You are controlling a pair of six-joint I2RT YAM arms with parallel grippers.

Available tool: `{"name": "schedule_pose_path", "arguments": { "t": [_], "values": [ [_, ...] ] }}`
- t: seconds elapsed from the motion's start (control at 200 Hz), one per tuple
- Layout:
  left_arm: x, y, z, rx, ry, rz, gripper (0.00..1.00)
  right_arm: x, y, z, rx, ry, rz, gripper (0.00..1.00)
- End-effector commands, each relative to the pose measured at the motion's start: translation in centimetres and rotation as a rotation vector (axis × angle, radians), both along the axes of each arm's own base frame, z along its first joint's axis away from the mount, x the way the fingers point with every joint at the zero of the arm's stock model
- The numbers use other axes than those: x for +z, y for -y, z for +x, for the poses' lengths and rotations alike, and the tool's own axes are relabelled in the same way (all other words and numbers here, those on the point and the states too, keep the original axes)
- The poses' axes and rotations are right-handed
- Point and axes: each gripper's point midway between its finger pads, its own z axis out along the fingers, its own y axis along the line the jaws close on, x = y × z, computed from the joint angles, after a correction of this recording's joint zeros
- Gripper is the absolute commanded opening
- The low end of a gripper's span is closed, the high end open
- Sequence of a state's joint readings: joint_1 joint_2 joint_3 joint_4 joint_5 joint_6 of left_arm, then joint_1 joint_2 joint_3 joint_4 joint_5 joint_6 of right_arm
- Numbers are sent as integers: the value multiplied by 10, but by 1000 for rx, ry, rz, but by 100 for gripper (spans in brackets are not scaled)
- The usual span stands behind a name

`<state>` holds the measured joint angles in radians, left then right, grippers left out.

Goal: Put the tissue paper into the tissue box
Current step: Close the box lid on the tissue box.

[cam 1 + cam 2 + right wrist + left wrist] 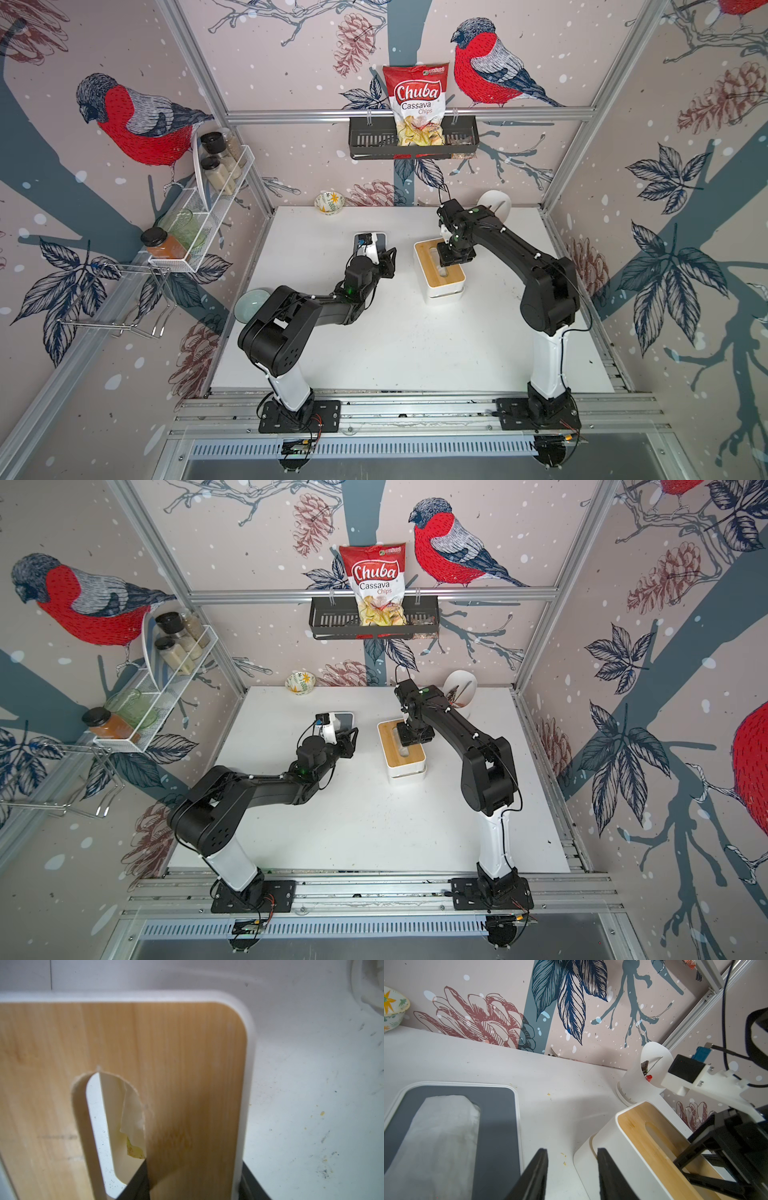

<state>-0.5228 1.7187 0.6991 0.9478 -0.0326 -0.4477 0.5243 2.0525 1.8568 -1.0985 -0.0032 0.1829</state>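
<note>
Closest to me is the metal rail [415, 409] where both arms are bolted, and from there I read across the white table [374, 345]. Far left, a wire rack [224, 208] hangs on the wall with jars in it. A pale bowl [249, 303] sits at the table's left edge, partly behind the left arm. A small painted bowl [329, 203] stands against the back wall. Next comes the dark tray [496, 1126], with the tissue paper [438, 1136] lying flat on it as a folded white wad (in both top views the wrist hides most of it). The left gripper [572, 1176] hangs over bare table between the tray and the tissue box [451, 276], its fingers [533, 1174] spread with nothing between them. The tissue box, white with a wooden top, stands apart from the tray. The right gripper [451, 261] points straight down and is clamped on the box. In the right wrist view one finger [137, 1182] is down in the slot, the other is outside the white wall, and a strip of the wooden top lies between them. Through the slot I see the pale inside and a yellowish scrap [135, 1149]. A white cup [496, 205] stands behind the box, near the back right corner.
</note>
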Motion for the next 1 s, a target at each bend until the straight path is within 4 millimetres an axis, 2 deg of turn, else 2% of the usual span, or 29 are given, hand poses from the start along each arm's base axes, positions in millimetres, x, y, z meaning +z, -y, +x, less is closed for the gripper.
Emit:
{"name": "schedule_pose_path", "arguments": {
  "t": [0.0,0.205,0.48,0.715,0.99],
  "values": [
    [9,-1,2,5,29,-16,43,-3,4,-7,-20,-33,-19,32],
    [10,0,2,0,32,-20,43,-1,6,-7,-53,-41,-27,32],
    [11,-1,1,-2,35,-23,43,10,9,-4,-80,-19,-29,32],
    [12,-2,0,-1,38,-25,43,4,19,-10,-91,-50,-57,32],
    [11,-1,1,-4,35,-24,43,-9,17,-9,-78,-86,-61,33]
  ]
}}
